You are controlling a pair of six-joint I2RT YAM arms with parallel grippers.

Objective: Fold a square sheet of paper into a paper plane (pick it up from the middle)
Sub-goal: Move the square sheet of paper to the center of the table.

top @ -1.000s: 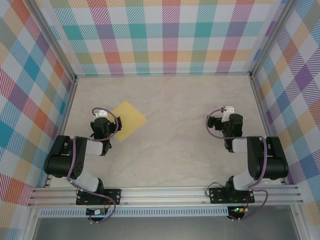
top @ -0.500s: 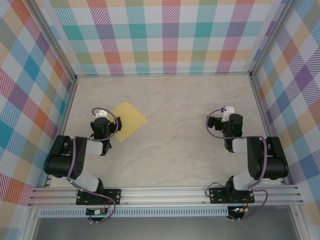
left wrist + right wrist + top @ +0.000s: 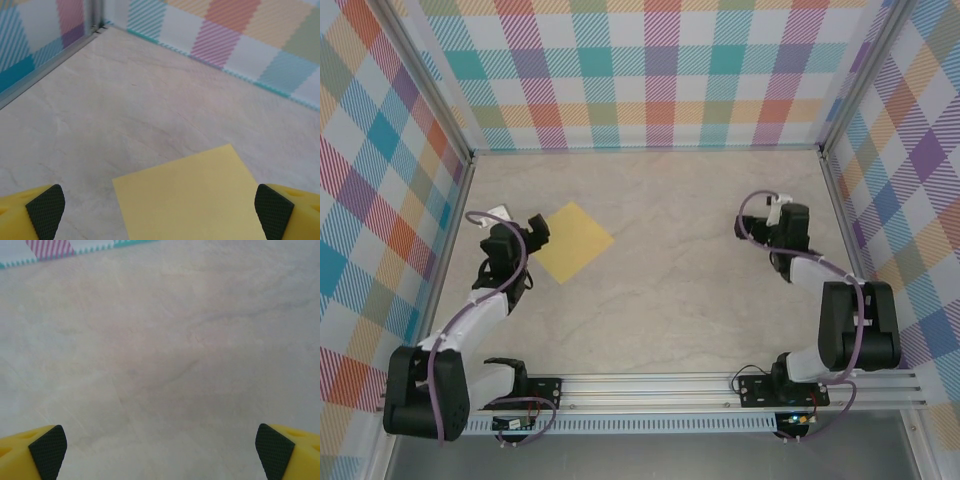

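Your left pincer (image 3: 160, 214) stood fully open and held nothing, with the square sheet of paper (image 3: 192, 197) lying below and beyond its two raised pads. The sheet lay flat and unfolded on the left half of the surface (image 3: 700, 270). Your right pincer (image 3: 160, 452) was likewise wide open and empty, over bare surface well apart from the sheet.
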